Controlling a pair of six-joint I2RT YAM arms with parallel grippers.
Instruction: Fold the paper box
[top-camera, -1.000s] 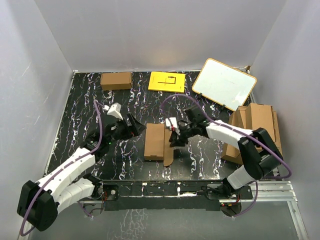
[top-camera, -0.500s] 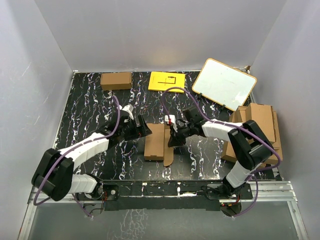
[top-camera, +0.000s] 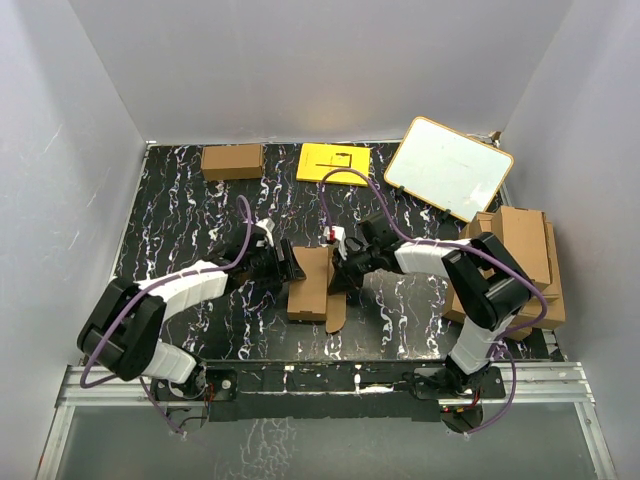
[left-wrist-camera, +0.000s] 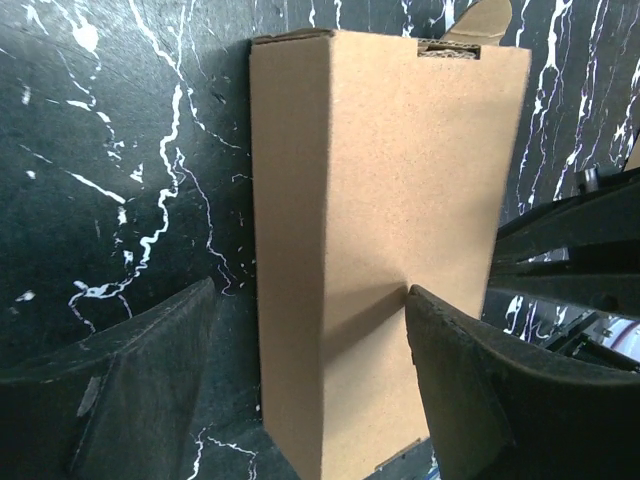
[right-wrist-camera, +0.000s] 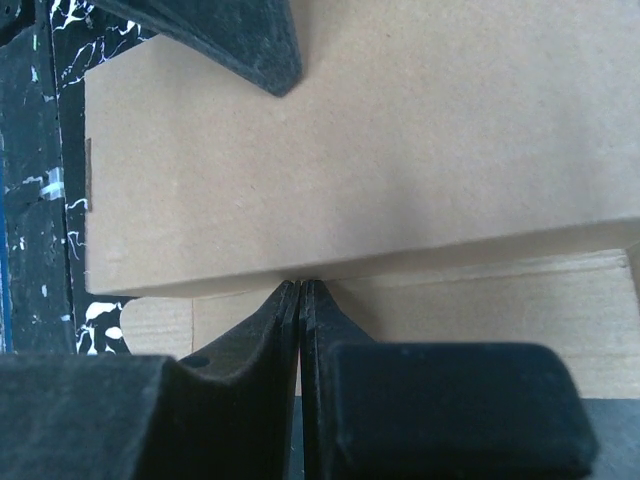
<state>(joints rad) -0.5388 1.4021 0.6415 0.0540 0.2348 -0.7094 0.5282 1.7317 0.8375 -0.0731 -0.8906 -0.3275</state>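
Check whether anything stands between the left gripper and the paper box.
Nothing visible does. The left gripper is open right at the paper box, one finger beside it and the other over its top face.

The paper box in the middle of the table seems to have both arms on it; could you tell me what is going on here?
Both arms are working on the paper box at the centre of the table. The left gripper has come in from the left, and its jaws are open over the box's left edge. The right gripper has its jaws shut, with the tips against the box's right edge. Whether they pinch anything is unclear. A flap sticks out at the box's near right.
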